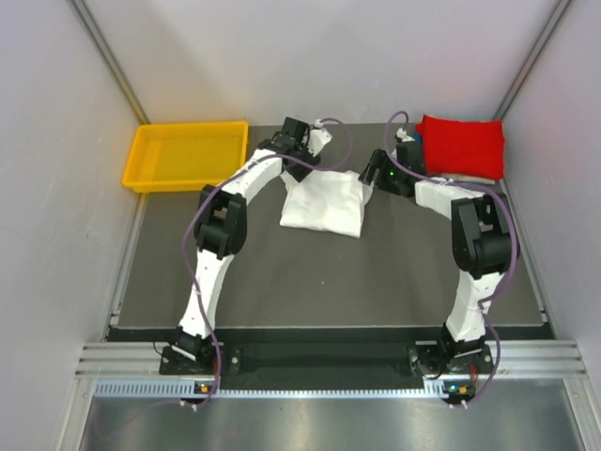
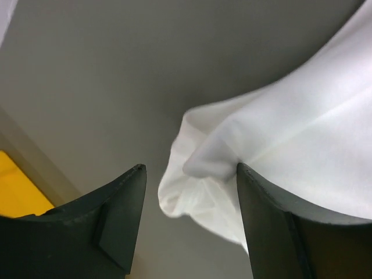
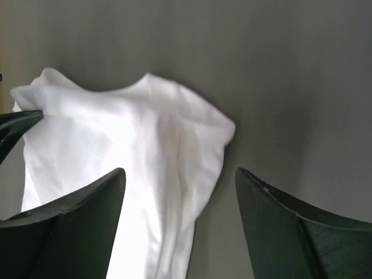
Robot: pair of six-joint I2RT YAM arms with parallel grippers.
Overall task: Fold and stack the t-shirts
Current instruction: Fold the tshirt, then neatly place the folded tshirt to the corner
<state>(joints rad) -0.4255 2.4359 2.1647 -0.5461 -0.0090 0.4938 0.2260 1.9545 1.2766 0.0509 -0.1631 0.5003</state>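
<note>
**Both jaws spread at the white tee, nothing pinched**

My left jaws are spread wide in the left wrist view, with the two dark fingers [image 2: 116, 226] standing apart and a clear gap between them. A bunched fold of the plain white cloth t-shirt [image 2: 290, 139] sits in that gap just past the tips, nearer the right-hand finger. I see no pinch on it, and I can't tell if that finger touches the cloth.

My right jaws are spread too. In the right wrist view both of their fingers are well apart, and the white tee lies below and between them, rumpled, with a loose flap hanging toward the right. A dark pointed tip [image 3: 17, 122] comes in from the left edge against the tee's corner.

From the top view, the white tee is a rough, part-folded bundle lying on the dark grey tabletop [image 1: 329, 282], far centre, between the two wrists. The left arm [image 1: 221, 225] reaches to its far left edge and the right arm [image 1: 479, 235] to its far right corner.

A folded red cloth t-shirt [image 1: 460, 141] sits in the far right corner of the tabletop, on top of a pale folded layer [image 1: 474, 177] that shows along its near edge. It is apart from the white tee. A yellow rectangular plastic tray [image 1: 150, 178] sits at the far left, also apart from the tee.
</note>
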